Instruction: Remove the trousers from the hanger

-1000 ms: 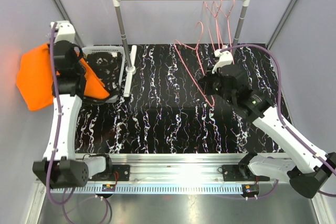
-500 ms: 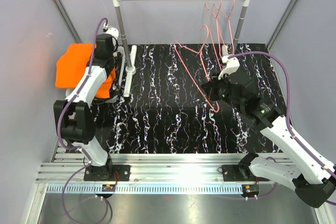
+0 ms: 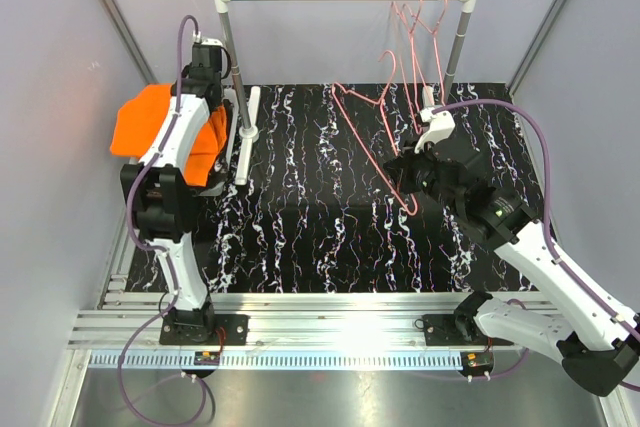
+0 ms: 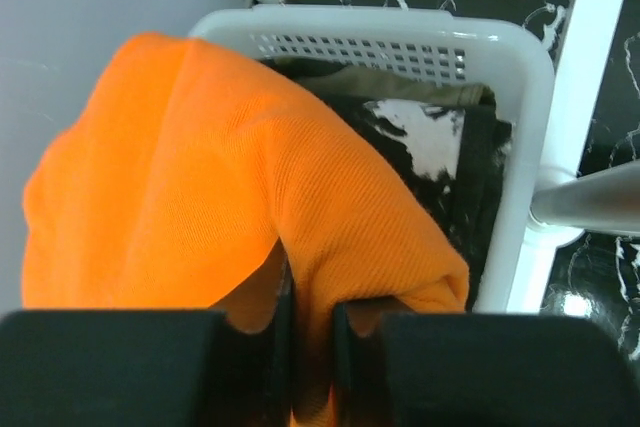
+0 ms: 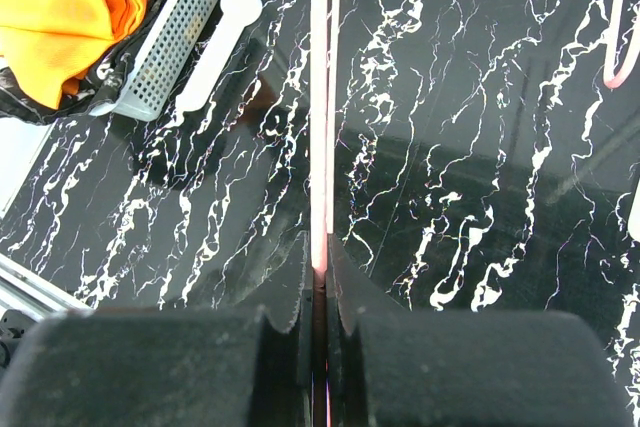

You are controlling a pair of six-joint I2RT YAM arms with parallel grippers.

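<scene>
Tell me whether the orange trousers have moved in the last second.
Yes. In the top view the orange trousers have shifted right, toward the rack's left post, and now hang over the white basket.

Bright, even light is falling from above onto the marbled table (image 3: pixel 300 237), with white glare blooming on the metal rail (image 3: pixel 340 332) along its near edge. The glossy table is veined with pale streaks, the orange trousers (image 4: pixel 200 167) off its left edge are glowing almost oversaturated, and the right gripper (image 5: pixel 318 244) is blurring near the lens.
</scene>
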